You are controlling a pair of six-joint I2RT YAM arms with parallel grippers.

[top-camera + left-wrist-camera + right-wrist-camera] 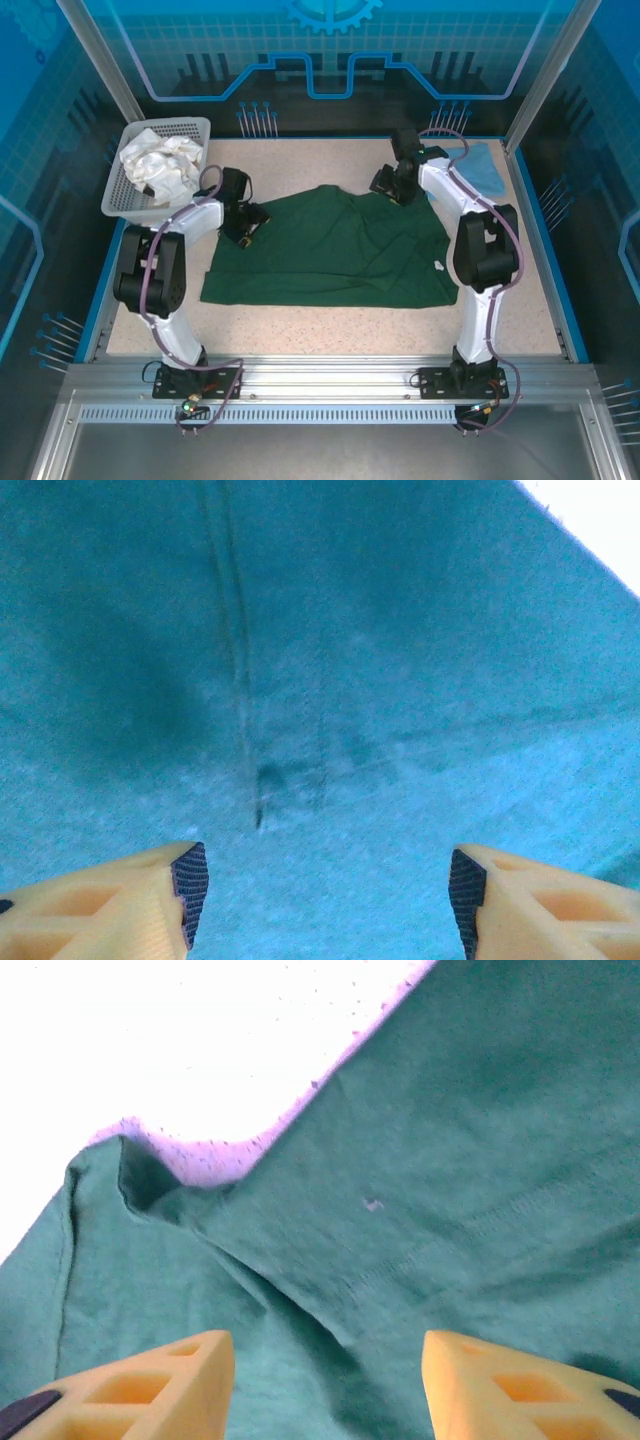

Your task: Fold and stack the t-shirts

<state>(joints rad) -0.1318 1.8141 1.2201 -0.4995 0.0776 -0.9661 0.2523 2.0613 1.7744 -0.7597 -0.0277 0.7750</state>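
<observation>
The dark green t-shirt (330, 250) lies spread across the middle of the desk (300, 335), mostly flat, with its near hem straight and its far edge rumpled. A small white label (441, 265) shows at its right edge, close to my right arm.

My left jaws hang over the shirt's far left corner. In the left wrist view they stand wide apart with nothing between them. One fingertip (186, 882) shows at each lower corner, and the green cloth lies under the gap. A stitched seam (240, 680) runs down the cloth towards the space between the tips, and a sliver of bright desk shows at the top right.

My right jaws are at the shirt's far edge, right of its middle. They are parted too and grip nothing, with the yellow fingertips (185, 1375) low in the right wrist view. Under them the cloth's edge runs diagonally against the bright desk, and a raised fold (140, 1175) stands at the left. I cannot tell whether either pair of tips is touching the cloth.

The light blue t-shirt (484, 166) lies in the far right corner of the desk, behind my right arm and apart from the green one. A white mesh basket (116, 196) sits at the far left corner, holding crumpled white cloth (160, 165).
</observation>
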